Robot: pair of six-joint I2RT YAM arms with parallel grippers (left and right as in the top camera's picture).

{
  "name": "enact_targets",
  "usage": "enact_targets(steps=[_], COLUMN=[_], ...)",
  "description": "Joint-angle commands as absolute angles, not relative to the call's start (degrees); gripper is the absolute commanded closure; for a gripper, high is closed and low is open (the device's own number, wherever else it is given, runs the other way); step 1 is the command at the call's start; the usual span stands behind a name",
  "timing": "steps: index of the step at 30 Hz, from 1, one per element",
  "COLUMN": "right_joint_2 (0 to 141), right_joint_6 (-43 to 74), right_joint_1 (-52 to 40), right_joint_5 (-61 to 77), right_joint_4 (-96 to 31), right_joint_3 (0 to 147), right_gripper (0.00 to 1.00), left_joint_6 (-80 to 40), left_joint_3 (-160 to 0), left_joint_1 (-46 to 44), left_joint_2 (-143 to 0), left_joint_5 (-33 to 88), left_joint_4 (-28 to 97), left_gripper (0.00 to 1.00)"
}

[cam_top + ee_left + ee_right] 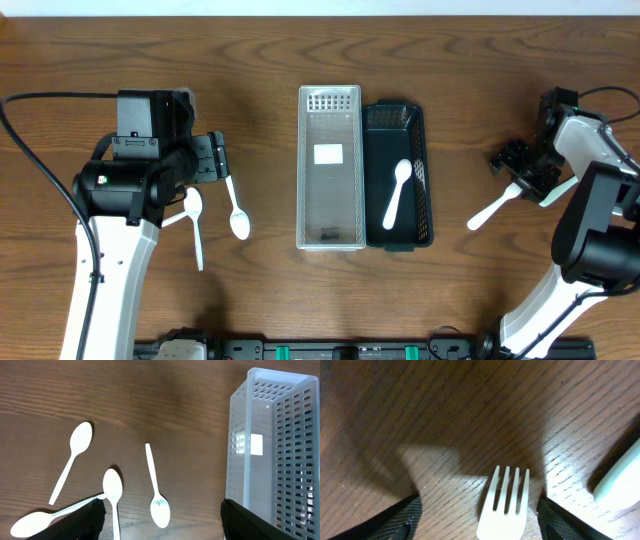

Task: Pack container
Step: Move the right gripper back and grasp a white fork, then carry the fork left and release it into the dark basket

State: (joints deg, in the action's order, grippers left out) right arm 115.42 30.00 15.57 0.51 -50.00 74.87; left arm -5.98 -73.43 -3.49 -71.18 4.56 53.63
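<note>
Squarely in the middle of the wooden table sits a clear plastic basket, long and narrow, its walls pierced with rows of slots and a white label on its floor. Its long axis runs straight away from the robot. Pressed against its right side is a black basket of the same slotted make, lying parallel, with one white plastic spoon inside, bowl toward the far end.

To the left, glossy white spoons lie loose on the dark grained wood. The left gripper hangs over them with its fingers spread wide and nothing held between them; a second spoon lies in that gap, bowl nearest the wrist camera.

Well off to the right, the right gripper stands spread around a white plastic fork, its fingers clear of it on both sides. Another white utensil lies just beside, too blurred to name
</note>
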Motion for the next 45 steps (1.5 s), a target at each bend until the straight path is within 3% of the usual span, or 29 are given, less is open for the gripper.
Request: enact_targets(steps=[1, 3, 6, 21, 28, 31, 45], right_joint_2=[119.3, 119.3, 119.3, 119.3, 119.3, 119.3, 110.8], right_joint_6=[29.3, 29.3, 29.3, 29.3, 29.3, 29.0, 27.1], right_joint_1=[15.4, 15.4, 15.4, 15.4, 15.4, 15.4, 13.4], right_joint_5=[2.0, 2.4, 3.4, 3.5, 3.5, 3.5, 3.5], right_joint_4=[-49.9, -50.1, -50.1, -50.1, -50.2, -50.2, -51.1], right_joint_3=[71.3, 71.3, 71.3, 71.3, 71.4, 71.4, 72.9], right_gripper=[0.33, 0.44, 0.53, 0.79, 0.83, 0.99, 0.99], left_joint_6=[-5.8, -5.8, -5.8, -5.8, -5.8, -5.8, -5.8], left_joint_3=[-74.7, -74.7, -74.7, -74.7, -74.7, -74.7, -74.7], left_joint_1=[-3.6, -3.6, -3.6, -3.6, -3.6, -3.6, -3.6], left_joint_2=[-71.5, -71.5, -71.5, -71.5, -71.5, -71.5, -71.5], left_joint_5=[4.9, 4.9, 4.9, 4.9, 4.9, 4.9, 4.9], left_joint_4=[53.3, 53.1, 53.1, 53.1, 53.1, 53.1, 53.1], left_gripper=[0.23, 0.23, 0.23, 0.23, 0.23, 0.23, 0.23])
